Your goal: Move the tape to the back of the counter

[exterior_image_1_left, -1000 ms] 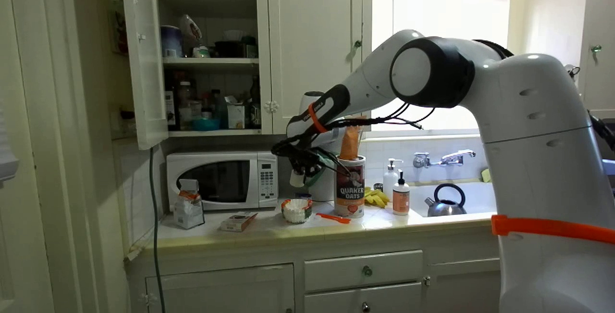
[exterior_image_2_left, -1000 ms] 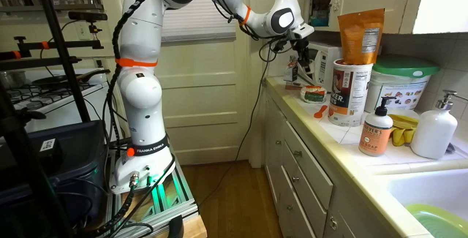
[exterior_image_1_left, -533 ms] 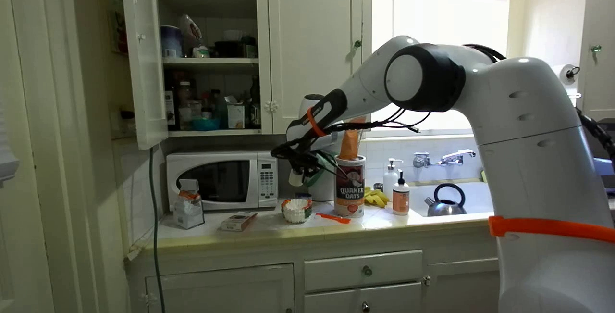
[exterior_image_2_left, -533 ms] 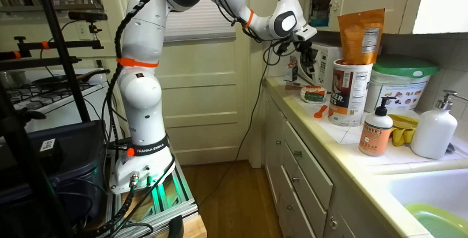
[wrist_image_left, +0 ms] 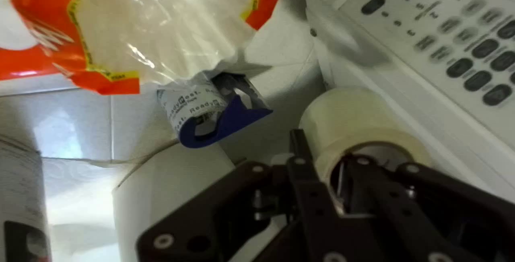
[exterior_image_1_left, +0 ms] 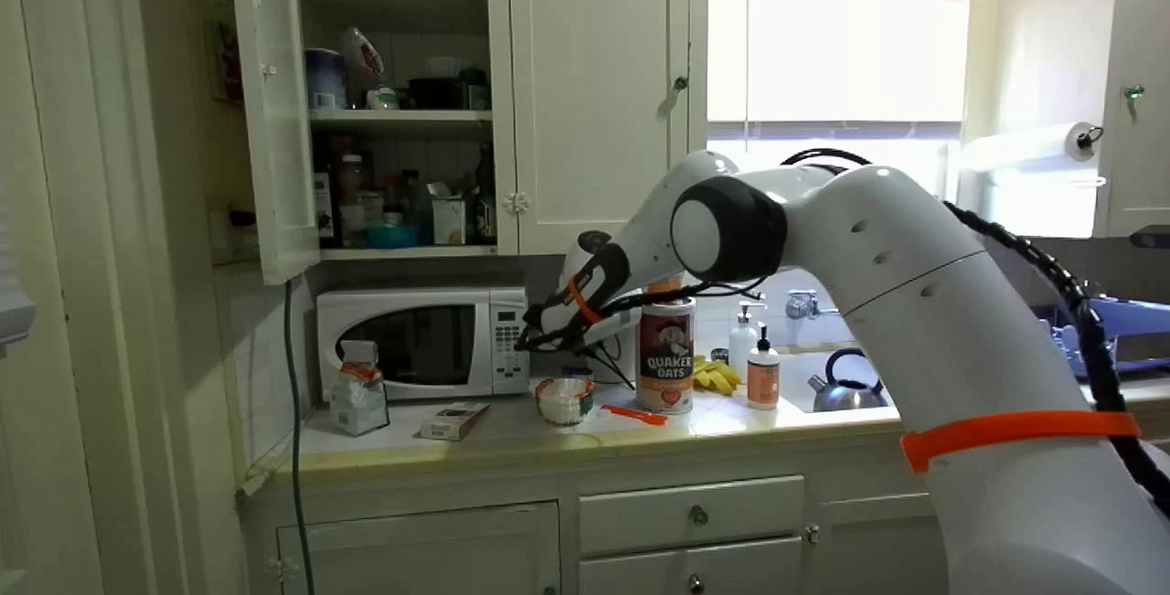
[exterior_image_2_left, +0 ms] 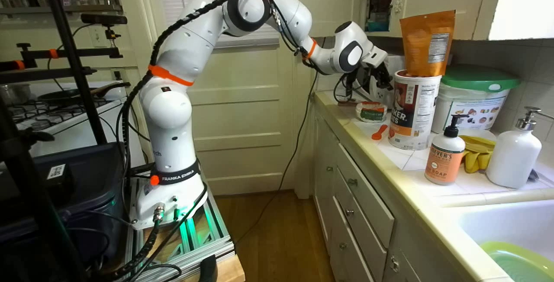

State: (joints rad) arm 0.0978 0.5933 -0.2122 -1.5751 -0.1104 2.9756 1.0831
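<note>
The Franka Panda arm (exterior_image_2_left: 188, 50) is arching rightward in an exterior view; its wrist (exterior_image_2_left: 347, 41) is sloping downward; the Robotiq gripper (wrist_image_left: 326, 148) is hanging below, fingers (wrist_image_left: 306, 177) clamping narrowly.

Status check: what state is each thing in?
Cream-white tape roll: held; contact with counter unclear
Gripper: shut on its wall
Blue tape dispenser: ungripped
Microwave: door shut
Cupboard door above microwave: open
Drawers: shut
White tub: green lid on
Quaker Oats canister: upright
Orange-labelled soap bottle: upright
Kettle: upright
</note>
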